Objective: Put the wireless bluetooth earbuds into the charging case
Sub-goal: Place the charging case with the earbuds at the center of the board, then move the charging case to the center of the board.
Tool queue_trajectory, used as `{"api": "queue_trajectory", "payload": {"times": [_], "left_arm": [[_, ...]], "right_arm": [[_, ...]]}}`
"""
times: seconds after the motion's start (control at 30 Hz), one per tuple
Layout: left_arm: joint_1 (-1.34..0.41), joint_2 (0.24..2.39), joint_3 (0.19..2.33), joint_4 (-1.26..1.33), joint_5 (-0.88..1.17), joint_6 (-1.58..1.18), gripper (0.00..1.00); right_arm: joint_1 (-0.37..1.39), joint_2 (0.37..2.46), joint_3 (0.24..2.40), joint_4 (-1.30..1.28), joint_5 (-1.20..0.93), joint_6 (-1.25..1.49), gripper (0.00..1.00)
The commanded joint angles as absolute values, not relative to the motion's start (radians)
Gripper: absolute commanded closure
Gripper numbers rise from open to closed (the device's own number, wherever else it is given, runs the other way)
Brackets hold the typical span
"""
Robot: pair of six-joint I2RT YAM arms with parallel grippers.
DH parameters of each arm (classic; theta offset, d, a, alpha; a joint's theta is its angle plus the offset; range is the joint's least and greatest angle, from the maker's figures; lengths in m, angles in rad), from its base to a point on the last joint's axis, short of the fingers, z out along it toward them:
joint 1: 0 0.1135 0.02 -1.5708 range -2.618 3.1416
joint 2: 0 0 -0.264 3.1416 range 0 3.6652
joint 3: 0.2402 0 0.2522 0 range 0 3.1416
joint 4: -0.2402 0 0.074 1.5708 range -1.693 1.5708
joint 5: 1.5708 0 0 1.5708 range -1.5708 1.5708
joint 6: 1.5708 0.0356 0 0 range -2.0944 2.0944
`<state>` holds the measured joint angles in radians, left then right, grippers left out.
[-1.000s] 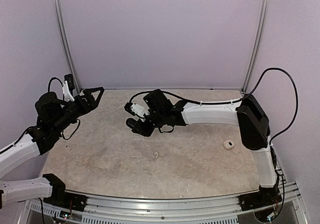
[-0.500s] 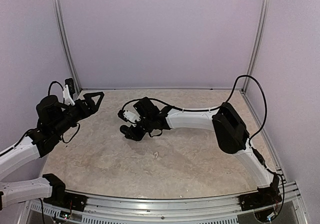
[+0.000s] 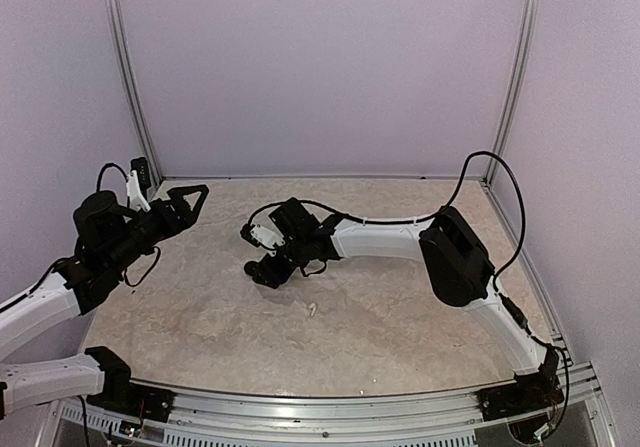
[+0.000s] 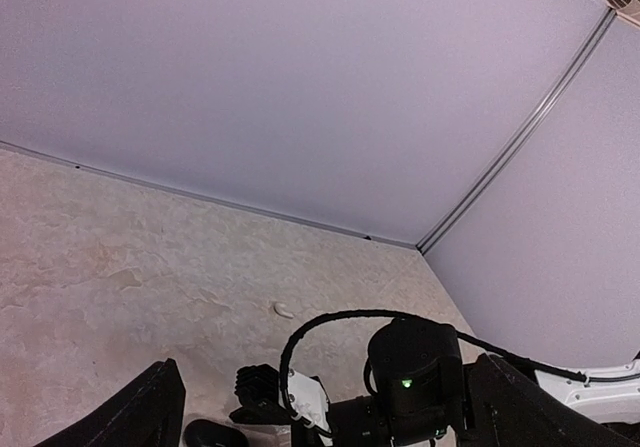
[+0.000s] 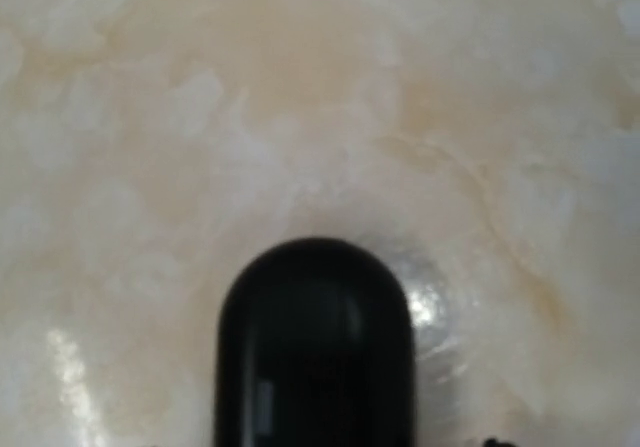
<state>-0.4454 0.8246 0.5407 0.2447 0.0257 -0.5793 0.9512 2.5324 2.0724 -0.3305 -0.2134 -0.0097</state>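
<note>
A glossy black rounded case fills the lower middle of the right wrist view, lying on the marbled table. It also shows as a dark oval in the left wrist view. My right gripper is stretched to centre-left, right over it; its fingers do not show clearly. One tiny white earbud lies alone on the table nearer the front. Another small white bud-like piece lies beyond my right wrist. My left gripper is open, empty and raised at the left. No black earbuds show.
The beige marbled table is enclosed by lilac walls with metal posts at the back corners. My right arm's white forearm and black elbow span the right half, with a cable looping above.
My right gripper moved left and slightly nearer the front. Its elbow swung left, now covering a small white object that lay at the right. My left arm barely moved.
</note>
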Motion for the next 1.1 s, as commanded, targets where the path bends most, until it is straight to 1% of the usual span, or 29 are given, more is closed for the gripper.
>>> {"api": "queue_trajectory", "payload": {"times": [0.0, 0.1, 0.33, 0.37, 0.4, 0.43, 0.47, 0.6, 0.63, 0.7, 0.9, 1.07], "left_arm": [[-0.439, 0.838, 0.54, 0.271, 0.041, -0.569, 0.01], [-0.439, 0.85, 0.539, 0.294, 0.056, -0.571, 0.01], [-0.444, 0.902, 0.543, 0.338, 0.085, -0.562, 0.01], [-0.447, 0.905, 0.543, 0.346, 0.086, -0.558, 0.01], [-0.451, 0.911, 0.542, 0.352, 0.087, -0.553, 0.01], [-0.456, 0.915, 0.543, 0.356, 0.083, -0.548, 0.01], [-0.46, 0.92, 0.544, 0.36, 0.079, -0.544, 0.01], [-0.472, 0.942, 0.546, 0.379, 0.073, -0.539, 0.01], [-0.475, 0.948, 0.545, 0.386, 0.073, -0.537, 0.01], [-0.481, 0.958, 0.546, 0.395, 0.07, -0.536, 0.01], [-0.49, 0.977, 0.549, 0.414, 0.082, -0.526, 0.01], [-0.494, 1.012, 0.552, 0.446, 0.158, -0.52, 0.01]], "right_arm": [[0.935, 2.466, 2.05, -0.311, -0.227, -0.005, 0.29], [0.926, 2.368, 1.983, -0.291, -0.214, -0.002, 0.28], [0.909, 2.033, 1.669, -0.193, -0.078, -0.014, 0.19], [0.906, 1.981, 1.615, -0.177, -0.051, -0.016, 0.17], [0.901, 1.922, 1.555, -0.159, -0.027, -0.015, 0.12], [0.895, 1.865, 1.503, -0.143, -0.011, -0.01, 0.03], [0.888, 1.812, 1.449, -0.132, 0.01, -0.004, 0.01], [0.849, 1.613, 1.276, -0.139, 0.104, 0.104, 0.0], [0.842, 1.571, 1.246, -0.162, 0.145, 0.13, 0.01], [0.819, 1.493, 1.197, -0.232, 0.162, 0.178, 0.0], [0.693, 1.258, 1.0, -0.422, 0.08, 0.274, 0.01], [0.507, 1.141, 0.845, -0.536, -0.023, 0.337, 0.01]]}}
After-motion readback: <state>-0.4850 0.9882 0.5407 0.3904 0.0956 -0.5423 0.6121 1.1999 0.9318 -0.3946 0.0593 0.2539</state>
